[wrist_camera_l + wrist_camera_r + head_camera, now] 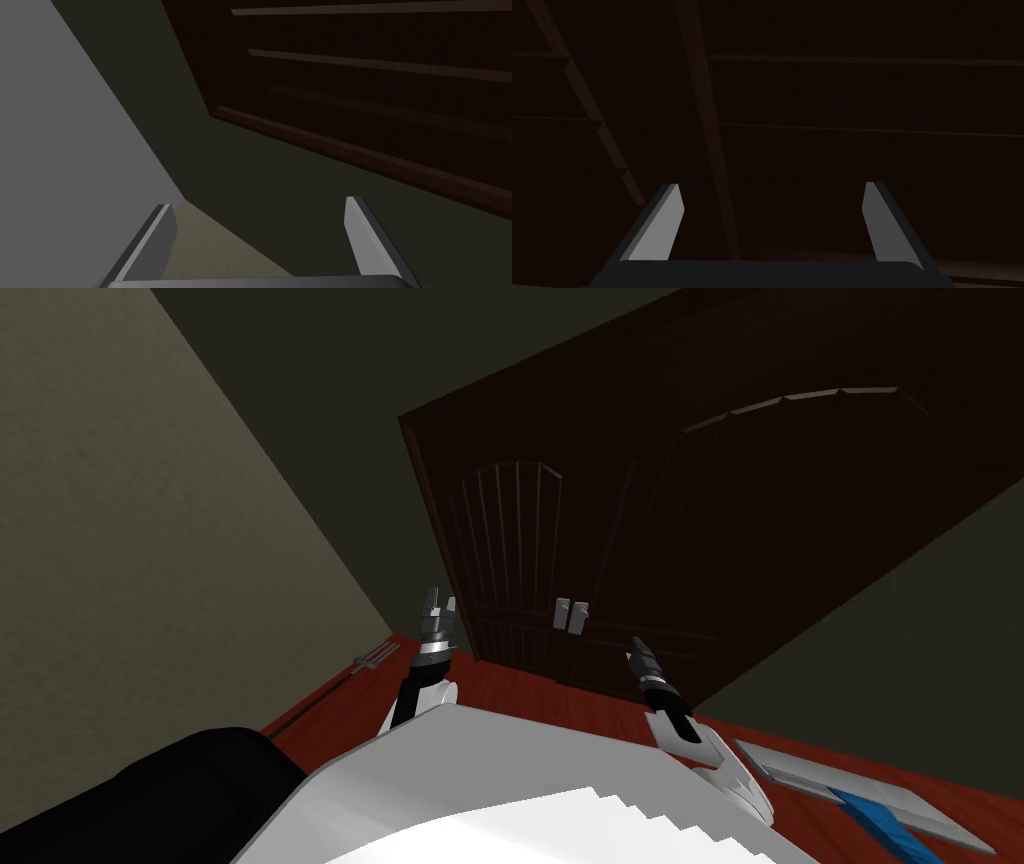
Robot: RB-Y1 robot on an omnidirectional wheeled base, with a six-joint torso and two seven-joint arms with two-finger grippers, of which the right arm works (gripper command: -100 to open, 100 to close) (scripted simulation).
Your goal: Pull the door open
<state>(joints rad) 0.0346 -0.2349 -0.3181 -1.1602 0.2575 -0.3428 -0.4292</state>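
Two sets of fingers stand released and empty, the left gripper point(441, 601) and right gripper point(636, 646) hanging just short of the dark double door point(720, 518) ahead, judged heavy and rigid, best gripped at its pale handles point(571, 615) between them; handle shape and hinges cannot be made out.

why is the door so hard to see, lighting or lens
Mostly lighting. Head view: the door is dim dark brown, only its pale handles stand out, and the wide lens slants everything. Left wrist view: wall grey, door in shade. Right wrist view: nearly black, faint panel lines past the open right gripper.
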